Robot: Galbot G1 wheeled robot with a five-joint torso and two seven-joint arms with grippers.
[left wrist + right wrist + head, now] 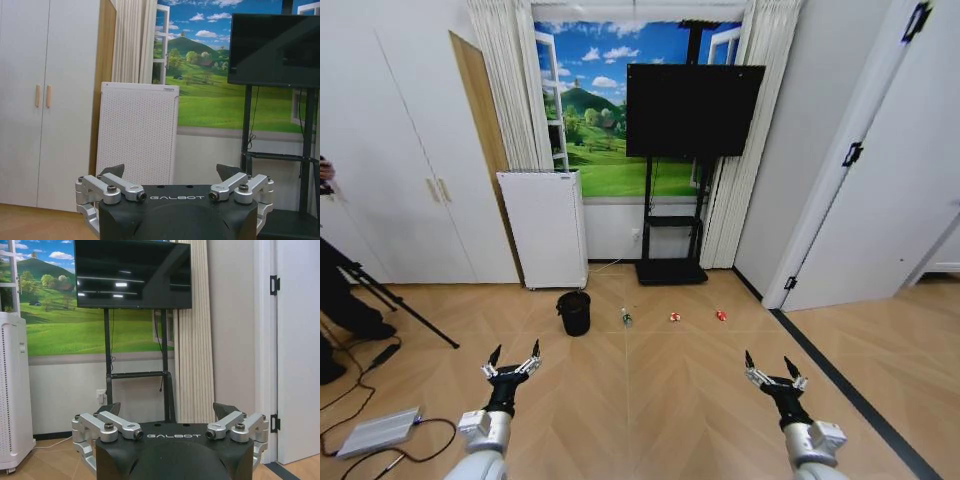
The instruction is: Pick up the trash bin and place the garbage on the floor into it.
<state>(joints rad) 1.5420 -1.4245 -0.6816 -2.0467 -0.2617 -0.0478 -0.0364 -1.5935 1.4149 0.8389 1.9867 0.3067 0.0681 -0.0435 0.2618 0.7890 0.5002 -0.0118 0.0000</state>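
A: What's the trash bin (574, 313) look like & where is it?
B: Small, round, black, slightly tapered, dark liner at rim. Upright on the floor (670, 390), approx 7 o'clock from centre of head view, just in front of the white appliance (544, 228).
A: Garbage count?
B: 3 pcs in a row to the bin's 3 o'clock: 1 small clear bottle (627, 318) w/ green label, then 2 red-and-white wrappers, the first wrapper (674, 317) and the second wrapper (721, 315). All apart from each other, none in the bin.
A: Pincers?
B: 2. Left pincer (515, 355) at 7 o'clock, fingers spread, nothing held. Right pincer (770, 365) at 5 o'clock, same: spread, nothing held. Both well short of the bin & garbage.
A: Wrist views?
B: Left pincer (173, 176) faces the appliance; right pincer (168, 412) faces the TV stand (135, 375).
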